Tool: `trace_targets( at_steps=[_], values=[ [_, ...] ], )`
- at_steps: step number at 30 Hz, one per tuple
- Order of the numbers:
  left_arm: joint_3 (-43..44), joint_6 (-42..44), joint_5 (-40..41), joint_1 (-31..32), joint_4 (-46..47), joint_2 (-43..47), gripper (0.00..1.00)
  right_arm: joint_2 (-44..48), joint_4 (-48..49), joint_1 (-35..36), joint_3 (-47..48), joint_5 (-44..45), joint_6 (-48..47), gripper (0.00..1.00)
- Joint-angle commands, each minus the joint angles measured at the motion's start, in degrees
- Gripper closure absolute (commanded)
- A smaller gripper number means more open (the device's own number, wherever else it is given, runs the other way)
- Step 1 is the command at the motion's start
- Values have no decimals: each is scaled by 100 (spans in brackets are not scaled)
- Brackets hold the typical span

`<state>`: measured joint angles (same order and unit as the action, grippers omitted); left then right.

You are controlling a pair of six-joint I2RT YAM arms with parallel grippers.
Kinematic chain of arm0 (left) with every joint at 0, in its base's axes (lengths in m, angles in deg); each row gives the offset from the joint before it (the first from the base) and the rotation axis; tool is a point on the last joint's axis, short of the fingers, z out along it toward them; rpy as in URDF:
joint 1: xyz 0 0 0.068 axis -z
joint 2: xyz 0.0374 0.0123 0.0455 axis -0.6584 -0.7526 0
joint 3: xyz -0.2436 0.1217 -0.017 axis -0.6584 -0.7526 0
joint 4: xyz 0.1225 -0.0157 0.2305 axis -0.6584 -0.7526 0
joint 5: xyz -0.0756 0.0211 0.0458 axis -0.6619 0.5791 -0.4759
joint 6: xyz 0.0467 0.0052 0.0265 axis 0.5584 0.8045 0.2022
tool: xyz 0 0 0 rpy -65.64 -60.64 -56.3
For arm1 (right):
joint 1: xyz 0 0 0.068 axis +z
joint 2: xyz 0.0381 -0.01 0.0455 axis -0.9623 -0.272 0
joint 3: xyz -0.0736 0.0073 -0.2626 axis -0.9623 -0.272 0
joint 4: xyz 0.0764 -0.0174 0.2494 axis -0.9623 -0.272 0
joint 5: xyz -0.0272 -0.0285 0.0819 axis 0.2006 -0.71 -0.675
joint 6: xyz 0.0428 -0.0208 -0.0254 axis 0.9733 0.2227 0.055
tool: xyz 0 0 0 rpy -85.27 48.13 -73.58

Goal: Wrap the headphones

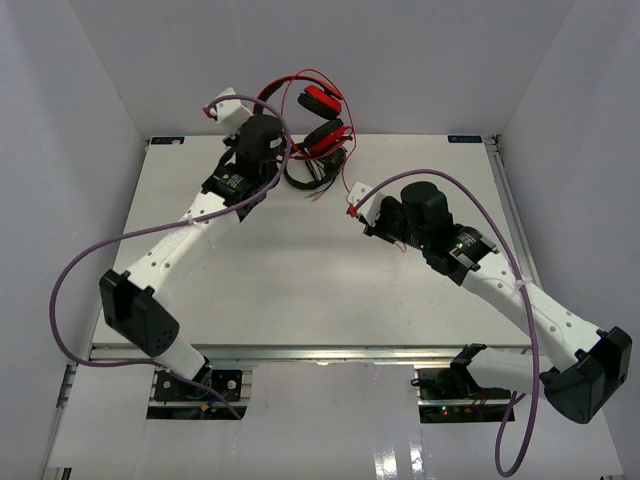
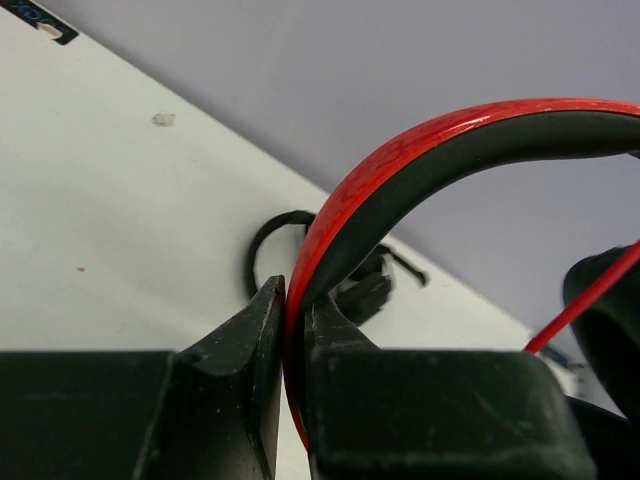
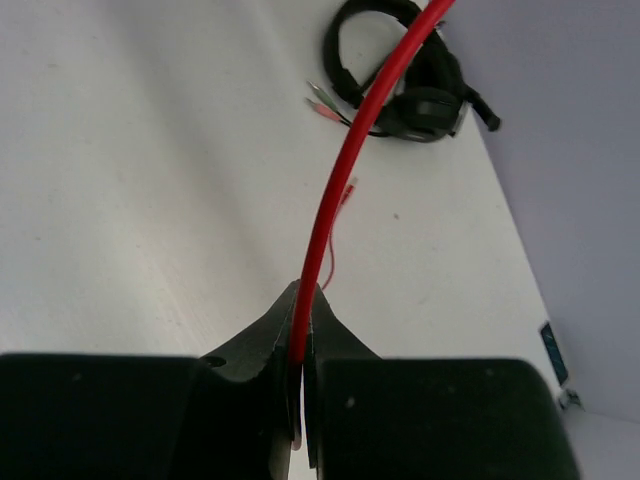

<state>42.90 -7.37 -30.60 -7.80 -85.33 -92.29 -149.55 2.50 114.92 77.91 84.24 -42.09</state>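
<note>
From above: holding red over-ear headphones [image 1: 322, 115] aloft near the far edge of the white table [image 1: 300, 290], clear for winding.

Left wrist: clamped on the red-and-black headband [image 2: 400, 160] with the left gripper [image 2: 292, 300], steadying it.

Right wrist: pinched tight on the thin red cable [image 3: 345, 180] with the right gripper [image 3: 300, 310], slack, likely ready for looping.

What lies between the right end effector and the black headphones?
Right wrist view: red cable held by the right end effector, over bare table; plug ends beside the black headphones.
</note>
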Motion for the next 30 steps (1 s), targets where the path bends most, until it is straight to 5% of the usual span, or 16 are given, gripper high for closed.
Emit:
trace_targets(
  at_steps=[1, 5, 16, 24, 30],
  values=[
    [293, 1212, 553, 120, 482, -265, 100, 123, -620, -44, 710, 431, -773, 92],
    [59, 837, 285, 133, 482, -287, 100, -66, -1104, 69, 755, -364, -717, 92],
    [-505, -515, -1569, -14, 97, 804, 100, 434, -963, -73, -110, -475, -1037, 92],
    [-989, -453, -2018, -612, -44, 1211, 100, 654, -2235, -288, 552, -1837, -1812, 92],
    [-1065, 210, -2475, -622, -97, 601, 100, 198, -2594, -523, 2194, -2703, -1641, 92]
  ],
)
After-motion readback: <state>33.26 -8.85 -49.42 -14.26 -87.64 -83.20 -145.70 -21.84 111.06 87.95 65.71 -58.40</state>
